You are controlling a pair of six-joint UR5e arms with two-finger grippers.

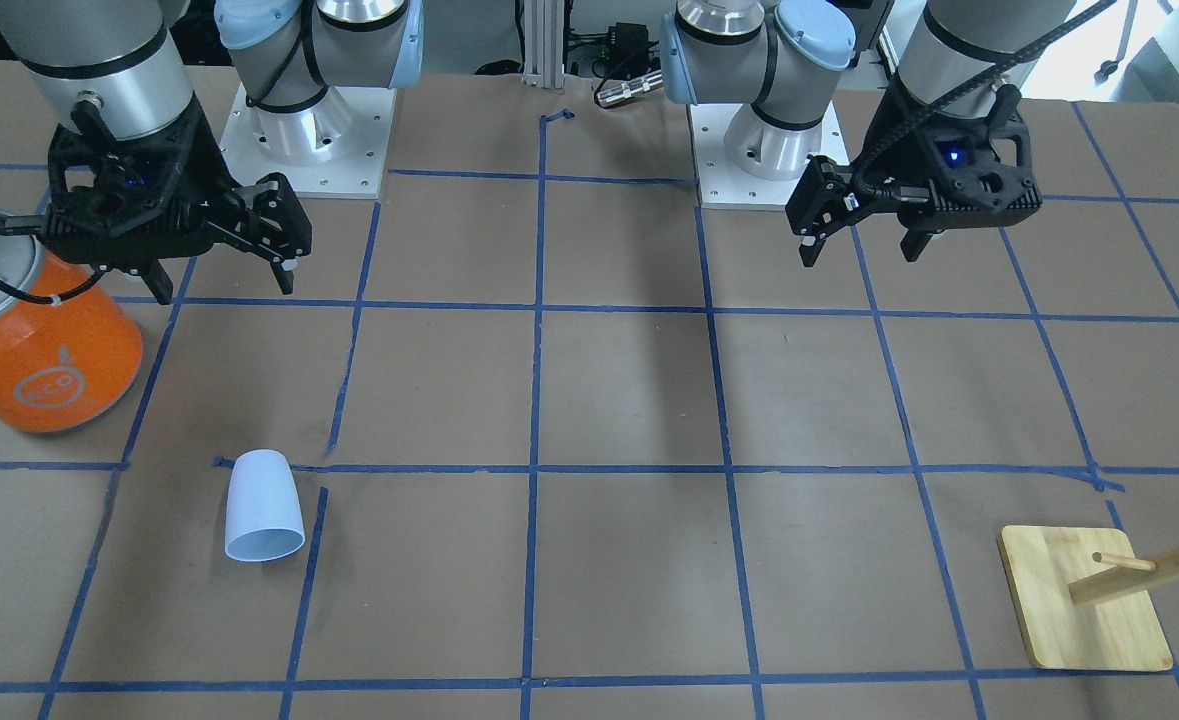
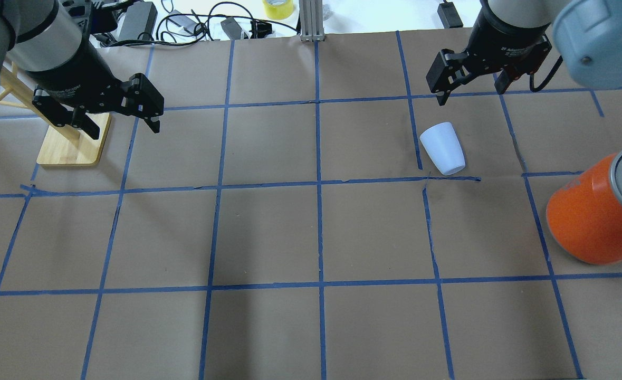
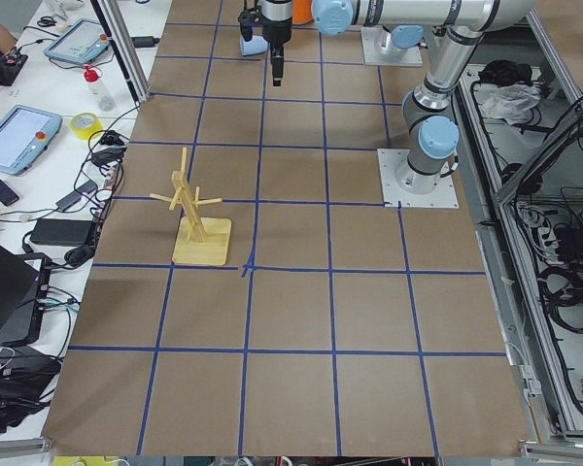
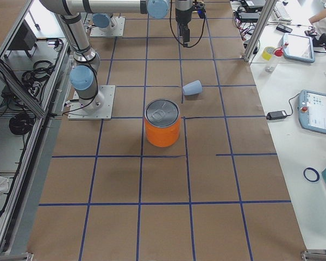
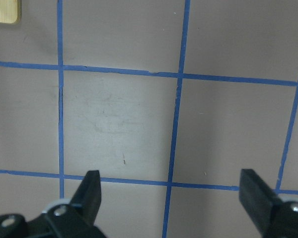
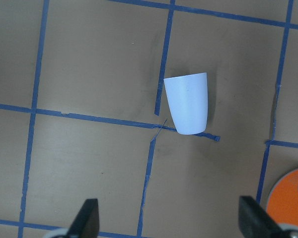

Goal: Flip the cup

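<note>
The cup is a small pale blue-white tumbler lying on its side on the brown paper, its mouth towards the operators' side. It also shows in the overhead view, the exterior right view and the right wrist view. My right gripper is open and empty, raised above the table and apart from the cup. My left gripper is open and empty, raised over bare paper far from the cup.
A big orange can with a silver top stands near the right arm, its edge in the right wrist view. A wooden peg stand is by the left gripper. Blue tape grids the paper.
</note>
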